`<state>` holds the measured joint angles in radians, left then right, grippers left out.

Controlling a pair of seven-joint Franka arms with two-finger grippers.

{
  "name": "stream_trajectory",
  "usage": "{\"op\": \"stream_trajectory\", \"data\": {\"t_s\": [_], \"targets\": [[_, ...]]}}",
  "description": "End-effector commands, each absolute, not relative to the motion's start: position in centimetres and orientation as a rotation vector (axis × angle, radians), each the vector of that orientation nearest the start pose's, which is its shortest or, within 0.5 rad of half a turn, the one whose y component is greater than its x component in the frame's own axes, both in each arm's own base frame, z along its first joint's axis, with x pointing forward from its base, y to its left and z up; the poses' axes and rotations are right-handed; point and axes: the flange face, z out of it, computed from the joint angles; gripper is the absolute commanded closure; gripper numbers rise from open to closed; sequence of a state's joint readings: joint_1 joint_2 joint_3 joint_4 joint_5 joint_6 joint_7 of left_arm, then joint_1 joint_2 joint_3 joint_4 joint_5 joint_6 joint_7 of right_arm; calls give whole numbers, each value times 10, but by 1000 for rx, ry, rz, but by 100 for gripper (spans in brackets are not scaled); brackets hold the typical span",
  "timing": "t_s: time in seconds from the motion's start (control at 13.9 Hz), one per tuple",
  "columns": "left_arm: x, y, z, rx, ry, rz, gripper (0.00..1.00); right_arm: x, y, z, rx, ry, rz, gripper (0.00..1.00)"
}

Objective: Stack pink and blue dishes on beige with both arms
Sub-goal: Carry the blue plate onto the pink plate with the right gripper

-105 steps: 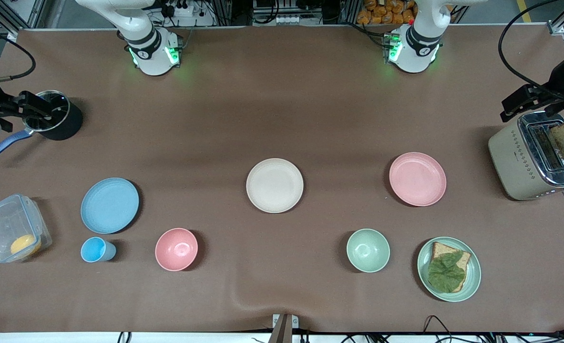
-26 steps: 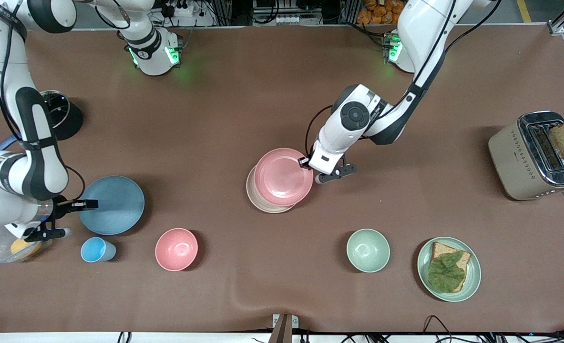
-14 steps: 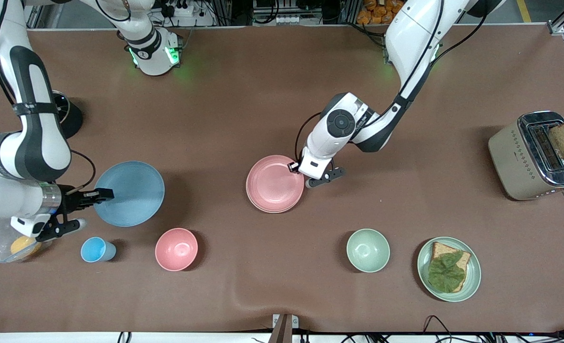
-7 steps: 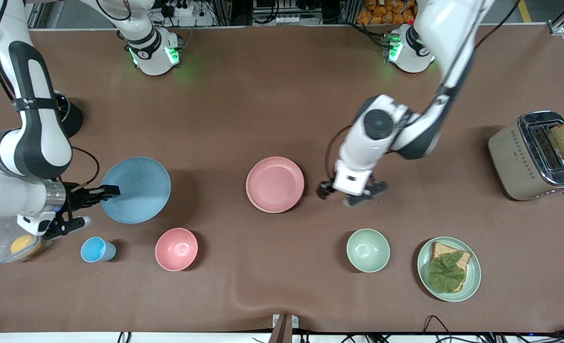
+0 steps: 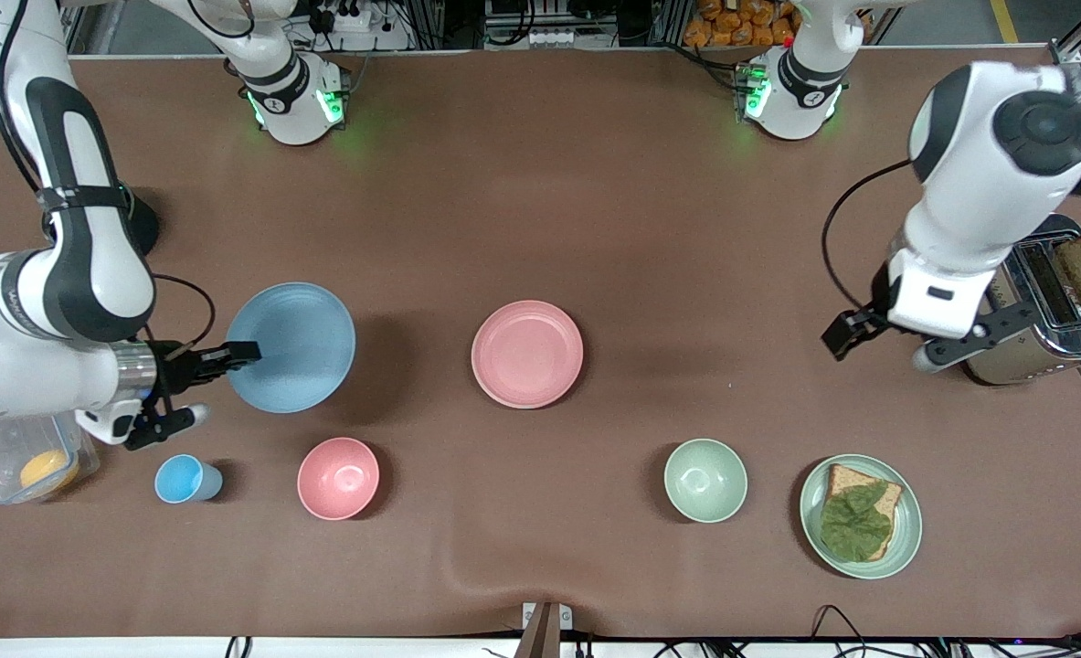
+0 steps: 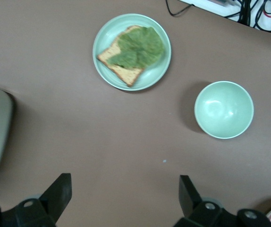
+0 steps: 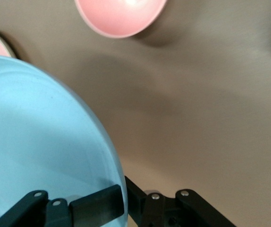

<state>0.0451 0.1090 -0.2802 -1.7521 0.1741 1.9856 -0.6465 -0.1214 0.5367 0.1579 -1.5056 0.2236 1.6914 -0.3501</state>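
The pink plate [image 5: 527, 354] lies in the middle of the table on top of the beige plate, which it hides. My right gripper [image 5: 234, 355] is shut on the rim of the light blue plate [image 5: 291, 347] and holds it above the table, toward the right arm's end from the pink plate. In the right wrist view the fingers [image 7: 97, 204] clamp the blue plate [image 7: 41, 142] at its edge. My left gripper [image 5: 887, 345] hangs open and empty over bare table beside the toaster; in its wrist view the left gripper [image 6: 123, 198] has nothing between its fingers.
A toaster [image 5: 1024, 302] with a bread slice stands at the left arm's end. A green bowl [image 5: 705, 480] and a green plate [image 5: 908, 535] with a sandwich sit nearer the camera. A pink bowl [image 5: 338, 478], blue cup [image 5: 184, 479] and clear container [image 5: 10, 448] lie near the right arm.
My left gripper let go of the pink plate on the beige one and swung away to the toaster. My right gripper has carried the blue plate toward the middle.
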Motion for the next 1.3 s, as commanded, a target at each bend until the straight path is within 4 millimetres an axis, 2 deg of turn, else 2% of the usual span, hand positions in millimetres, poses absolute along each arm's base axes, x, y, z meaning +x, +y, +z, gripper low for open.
{"op": "stream_trajectory", "data": {"t_s": [0.0,0.07,0.14,0.29,0.43,0.65,0.87,1.01,1.23], "targets": [[581,-101,549,-3061,-362,-224,0,648,84,328,-2713,-425,480,100],[572,-89,566,-3063,-324,-222,0,645,113,327,-2722,-417,495,100],[567,-80,576,-3063,-293,-190,0,643,137,325,-2732,-392,501,100],[559,-72,602,-3063,-265,-118,0,637,187,320,-2754,-346,497,100],[556,-69,616,-3098,-256,-86,0,628,237,312,-2774,-292,484,100],[549,-58,625,-3158,-232,-78,0,616,296,288,-2814,-197,438,100],[547,-55,630,-3161,-217,-68,0,608,330,267,-2835,-128,399,100],[549,-58,643,-3165,-209,-75,0,605,338,255,-2838,-119,396,100],[551,-60,641,-3170,-187,-62,0,595,354,246,-2846,-120,405,100]]}}
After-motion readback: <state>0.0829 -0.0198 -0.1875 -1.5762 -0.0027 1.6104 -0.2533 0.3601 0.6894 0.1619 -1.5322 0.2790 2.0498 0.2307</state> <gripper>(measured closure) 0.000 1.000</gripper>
